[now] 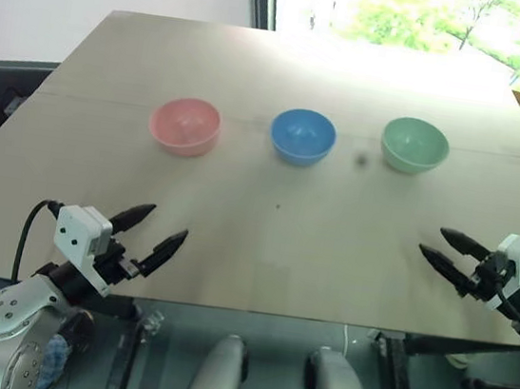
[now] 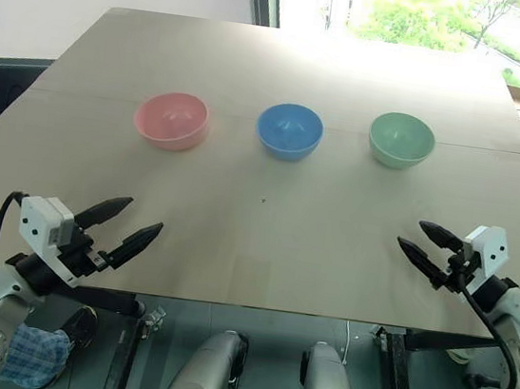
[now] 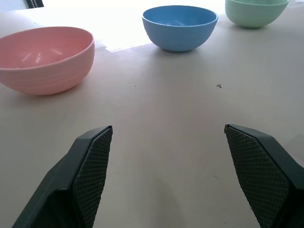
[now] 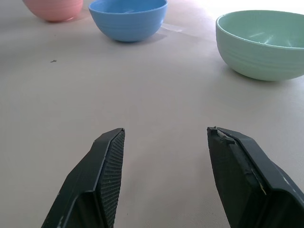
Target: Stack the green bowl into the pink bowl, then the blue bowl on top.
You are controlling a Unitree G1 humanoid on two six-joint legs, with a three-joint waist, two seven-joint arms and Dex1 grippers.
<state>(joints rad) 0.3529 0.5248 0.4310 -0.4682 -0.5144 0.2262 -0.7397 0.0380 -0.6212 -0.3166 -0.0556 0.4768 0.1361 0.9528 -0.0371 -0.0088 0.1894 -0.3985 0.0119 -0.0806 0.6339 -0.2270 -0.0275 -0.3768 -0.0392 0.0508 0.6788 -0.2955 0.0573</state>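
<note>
Bare table [image 1: 273, 244] before separate bowls

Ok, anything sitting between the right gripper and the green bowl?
Nothing: in the right wrist view only bare table runs from the open right gripper to the green bowl.

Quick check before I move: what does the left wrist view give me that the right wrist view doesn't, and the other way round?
Left wrist view alone: the pink bowl nearly whole and nearest, and the open left gripper. Right wrist view alone: the green bowl nearly whole and nearest, and the open right gripper. Both share: the blue bowl between the other two, all three upright, apart and empty on the table, nothing held.
</note>
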